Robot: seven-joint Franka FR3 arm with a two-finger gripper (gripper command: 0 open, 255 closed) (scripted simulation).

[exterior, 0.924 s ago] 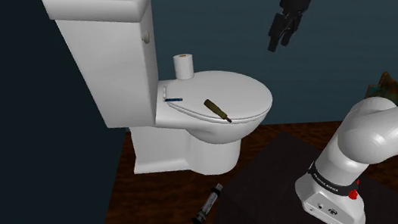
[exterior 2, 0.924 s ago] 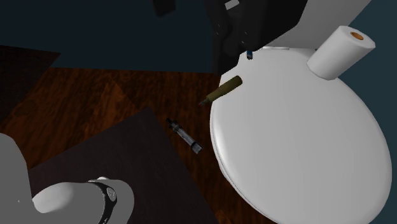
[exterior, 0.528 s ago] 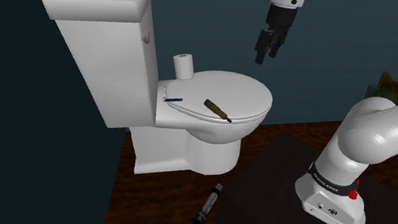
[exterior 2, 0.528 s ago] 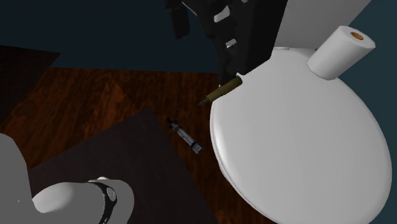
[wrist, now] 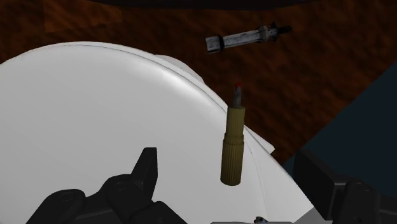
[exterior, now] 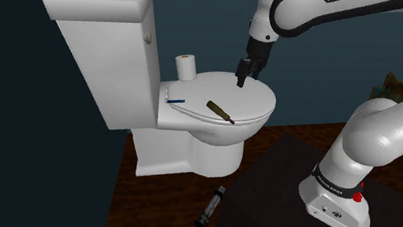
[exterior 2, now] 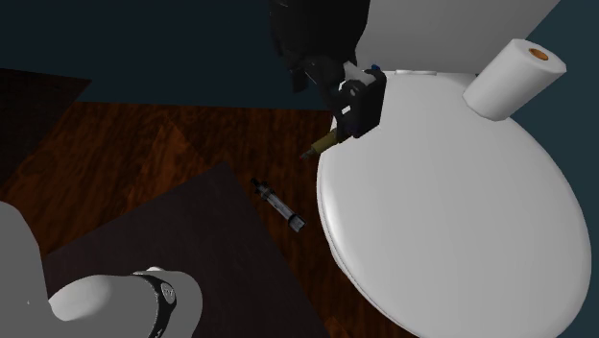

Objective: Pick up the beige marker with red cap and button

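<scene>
The beige marker (exterior: pixel 220 112) lies on the white closed toilet lid (exterior: pixel 251 99), near the lid's front-left edge in the shoulder view. Its ribbed olive-beige body (wrist: pixel 233 149) ends in a small red tip pointing off the lid toward the floor. My black gripper (exterior: pixel 241 77) hangs open over the lid, above and to the right of the marker in the shoulder view. In the second exterior view the gripper (exterior 2: pixel 357 104) covers the rear part of the marker (exterior 2: pixel 320 147). One finger (wrist: pixel 145 170) stands well apart from the other, with the marker seen between them, untouched.
A blue pen (exterior: pixel 176 101) lies by the lid's hinge and a toilet paper roll (exterior: pixel 185 66) stands at the back. The white tank (exterior: pixel 107 45) rises at the left. A grey pen-like thing (exterior: pixel 209 210) lies on the wood floor beside my dark stand (exterior: pixel 284 195).
My gripper came down and to the shoulder view's left, from high above the toilet to just over the lid near the marker. The marker has not moved.
</scene>
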